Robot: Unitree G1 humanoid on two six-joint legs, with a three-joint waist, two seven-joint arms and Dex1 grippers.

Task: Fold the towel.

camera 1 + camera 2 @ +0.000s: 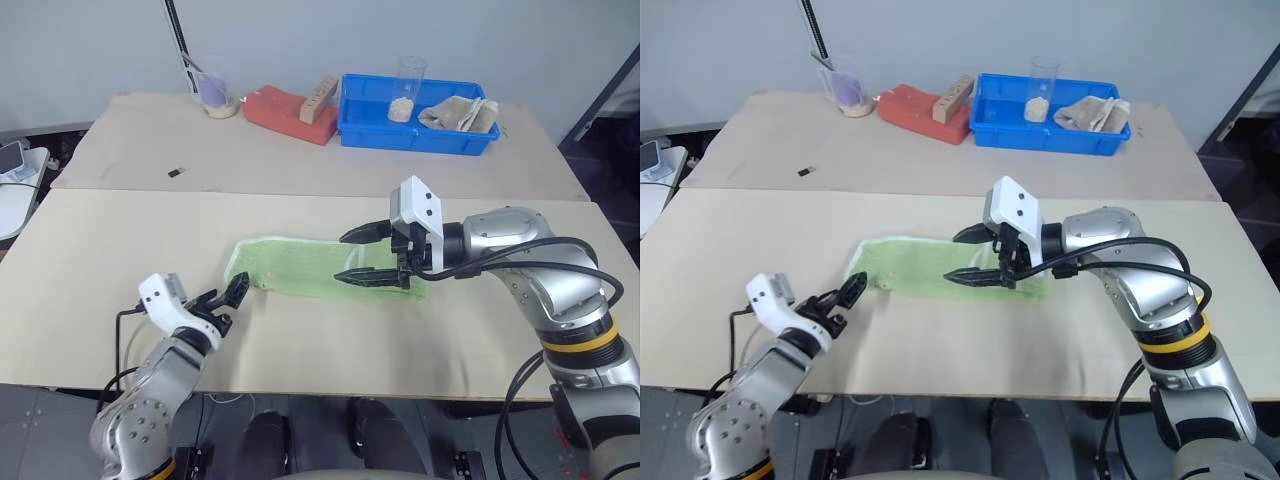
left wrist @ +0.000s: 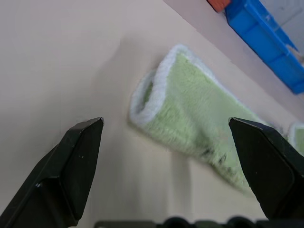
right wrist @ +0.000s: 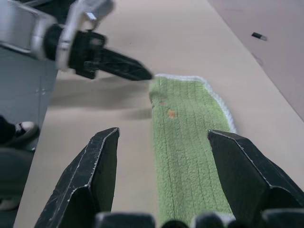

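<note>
The towel [image 1: 325,268] lies folded into a long narrow strip on the pale surface [image 1: 300,340], running crosswise in front of the robot. Its white stitched edging shows at the left end, where the layers curl open slightly. In the right wrist view a small orange mark shows on the green pile near that end.

The left hand [image 1: 232,297] sits low, just beside the towel's left end and apart from it, fingers pointing toward the cloth. Its two black fingers [image 2: 71,166] stand spread wide with nothing between them; in the left wrist view the towel's left end lies on the surface beyond the gap.

The right hand [image 1: 362,254] hangs above the right part of the towel, pointing along the strip toward the left hand. Its fingers [image 3: 90,180] stand apart, one above the other, and hold nothing; the towel lies flat beneath them.

Well beyond the towel, at the far edge of the surface, stands a blue bin [image 1: 415,128] holding a clear cup [image 1: 407,88] and a beige cloth [image 1: 460,113]. Just left of the bin lies a red block [image 1: 288,110] with a wooden piece [image 1: 318,98] on it, and further left a clear beaker [image 1: 214,90]. A small dark object [image 1: 175,172] lies on the surface between the beaker and the towel.
</note>
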